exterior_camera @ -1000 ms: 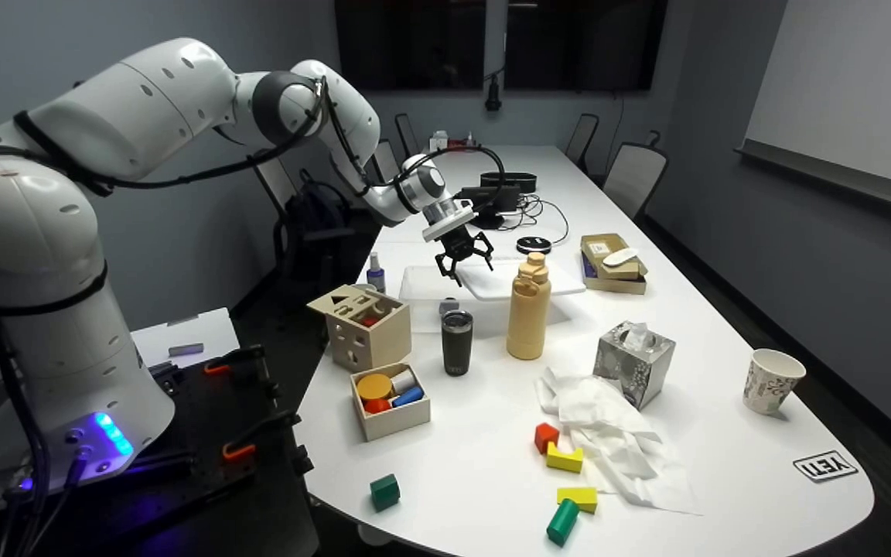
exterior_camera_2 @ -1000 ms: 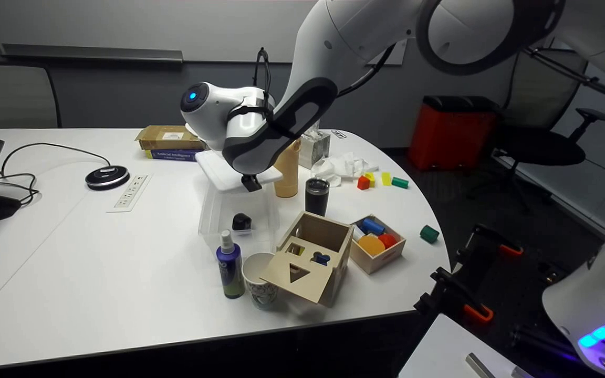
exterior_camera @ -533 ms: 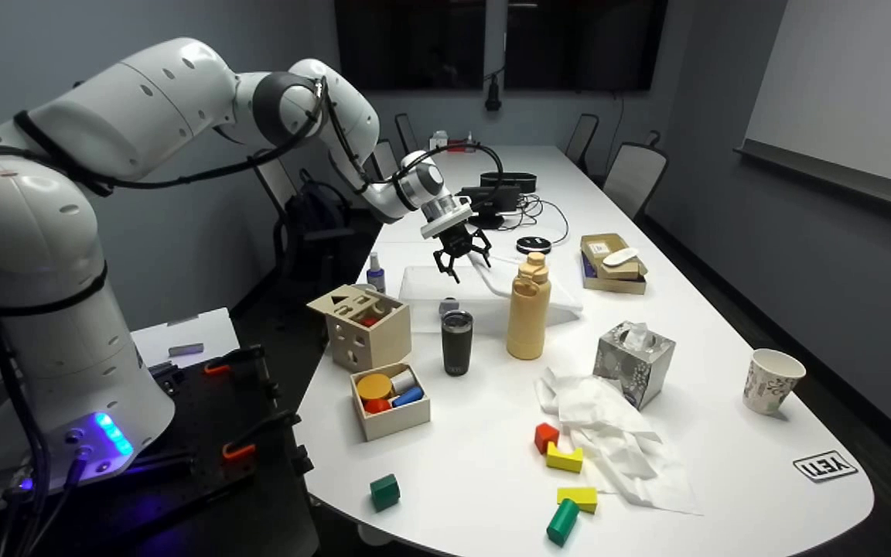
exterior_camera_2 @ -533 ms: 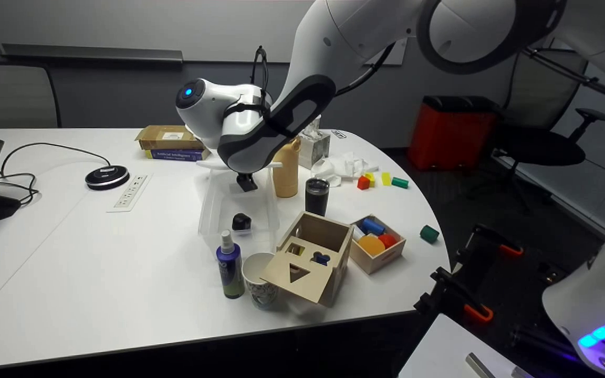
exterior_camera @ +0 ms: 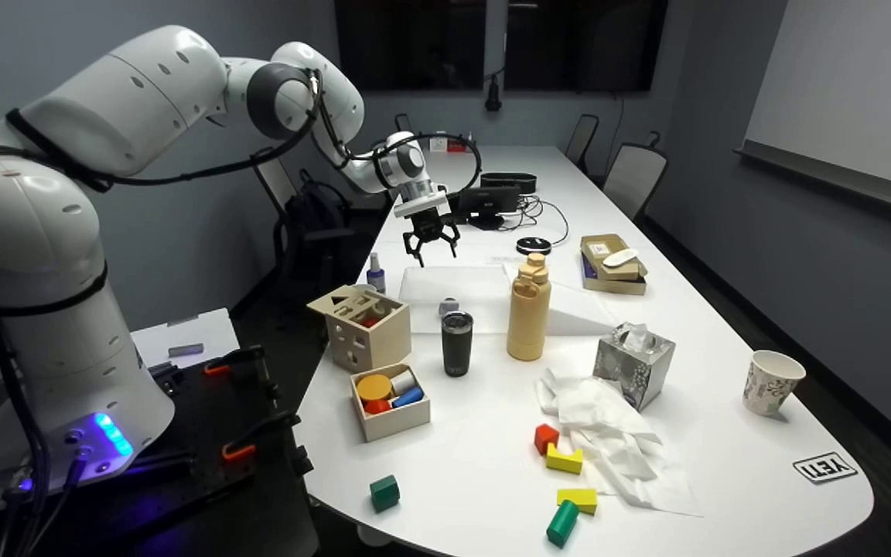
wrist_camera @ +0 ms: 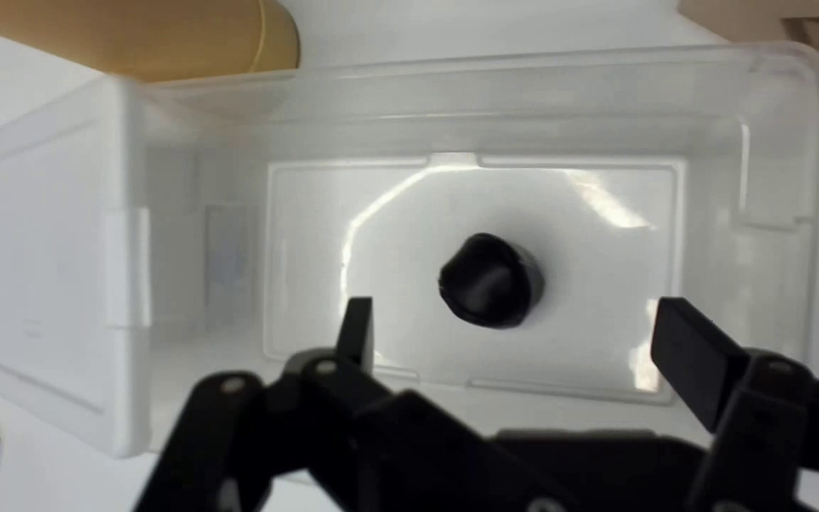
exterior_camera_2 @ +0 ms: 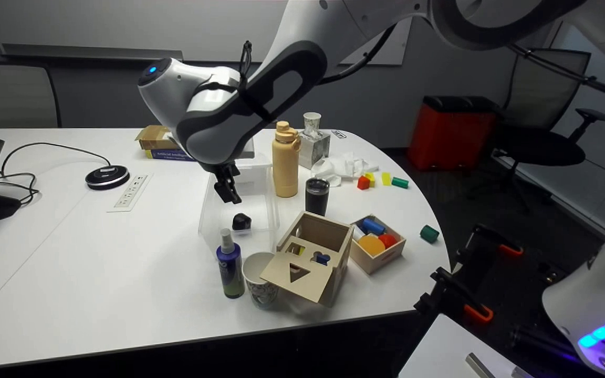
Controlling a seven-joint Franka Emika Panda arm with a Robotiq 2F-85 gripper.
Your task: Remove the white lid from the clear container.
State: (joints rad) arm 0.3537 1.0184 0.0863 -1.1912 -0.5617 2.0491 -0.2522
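The clear container (wrist_camera: 495, 92) sits on the white table (exterior_camera_2: 97, 273), and the white lid (wrist_camera: 33, 277) is off it, lying just beside one short end of the container; the lid looks tilted down away from that end, though whether it touches the wall cannot be told. The gripper (wrist_camera: 512, 331) hangs above the container, its fingers (wrist_camera: 697, 366) released and spread wide. A black object (wrist_camera: 488, 281) rests on the container's floor. A peach-coloured bottle (exterior_camera: 527, 317) stands upright just beside one long side of the container, toward the lid end, and a dark tumbler (exterior_camera: 457, 346) stands near that same side, farther from the lid. By the container's opposite short end stands a purple spray bottle (exterior_camera_2: 230, 268), with a patterned cup (exterior_camera_2: 261, 281) next to it. A wooden box with cut-out shapes (exterior_camera_2: 310, 257) is near the container's corner between tumbler and cup, and a small wooden tray (exterior_camera: 395, 424) of coloured blocks lies farther from the container. Off the container's other long side, well apart, lies a round black device (exterior_camera_2: 107, 177). Past the lid end of the container lies a blue book (exterior_camera_2: 168, 154).
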